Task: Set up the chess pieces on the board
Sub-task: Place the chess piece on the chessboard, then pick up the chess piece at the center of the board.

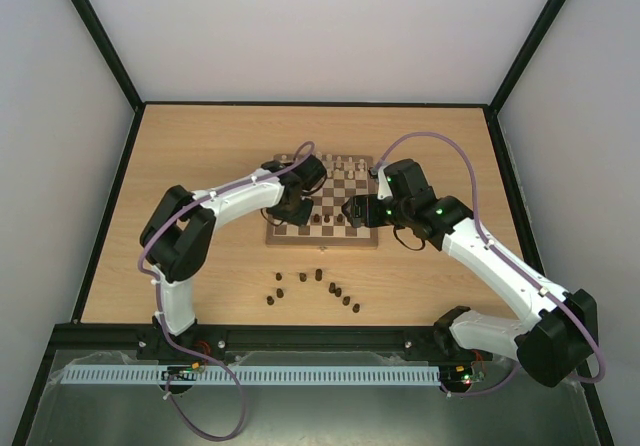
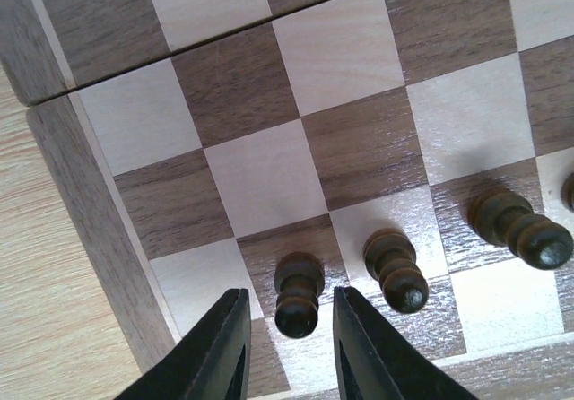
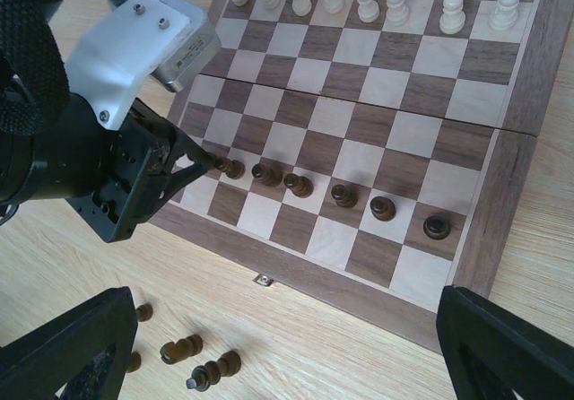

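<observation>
The board (image 1: 322,228) lies at the table's middle. Cream chess pieces (image 1: 340,163) line its far rows, also seen in the right wrist view (image 3: 368,1). Several dark pawns (image 3: 343,194) stand in a row near the front. My left gripper (image 2: 291,297) is open, its fingers (image 2: 220,351) straddling the leftmost dark pawn (image 2: 299,294) with a gap on each side; the pawn stands on a dark square. A second pawn (image 2: 395,270) stands beside it. My right gripper (image 3: 287,328) is wide open and empty, above the table just in front of the board's near edge.
Several loose dark pieces (image 1: 320,288) lie scattered on the tabletop in front of the board; some show in the right wrist view (image 3: 184,348). The left gripper's body (image 3: 108,167) hangs over the board's near left corner. A small metal clasp (image 3: 264,280) sits on the board's front edge.
</observation>
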Robot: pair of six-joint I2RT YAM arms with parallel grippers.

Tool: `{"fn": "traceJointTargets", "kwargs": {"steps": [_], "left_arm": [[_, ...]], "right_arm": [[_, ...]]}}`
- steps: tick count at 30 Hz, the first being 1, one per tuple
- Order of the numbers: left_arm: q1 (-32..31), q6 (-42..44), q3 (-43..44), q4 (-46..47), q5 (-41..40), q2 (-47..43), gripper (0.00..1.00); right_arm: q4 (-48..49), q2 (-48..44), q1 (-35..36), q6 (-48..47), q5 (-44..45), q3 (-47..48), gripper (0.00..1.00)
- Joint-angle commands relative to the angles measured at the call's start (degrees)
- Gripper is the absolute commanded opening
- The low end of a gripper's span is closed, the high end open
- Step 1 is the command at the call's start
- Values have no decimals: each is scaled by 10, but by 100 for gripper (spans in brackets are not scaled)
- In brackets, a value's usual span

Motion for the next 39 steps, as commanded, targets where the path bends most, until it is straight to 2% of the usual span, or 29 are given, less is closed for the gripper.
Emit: {"fn": "traceJointTargets", "kwargs": {"steps": [1, 7, 15, 18, 23, 24, 31, 39], "left_arm": [[4, -6, 15, -30, -3, -42, 31], [1, -23, -23, -41, 2, -122, 41], [-9, -62, -116, -36, 10, -249, 59], [-11, -78, -161, -38, 15, -310, 70], [-11, -106, -223, -43, 11, -389, 96], [-11, -112, -232, -44, 13, -399, 98], [-14, -136, -275, -40, 22, -441, 99], [-24, -130, -283, -9, 49, -411, 99]], "right_arm": [[-12, 1, -1, -3, -8, -3, 93], [-11, 0, 0, -4, -7, -4, 99], [-5, -1, 0, -2, -10, -6, 99], [-6, 3, -1, -1, -14, -4, 99], [-4, 2, 0, 0, -22, -11, 99], [-3, 3, 0, 0, -24, -12, 99], [1, 15, 0, 0, -44, -14, 99], [6, 18, 0, -1, -37, -12, 99]]}}
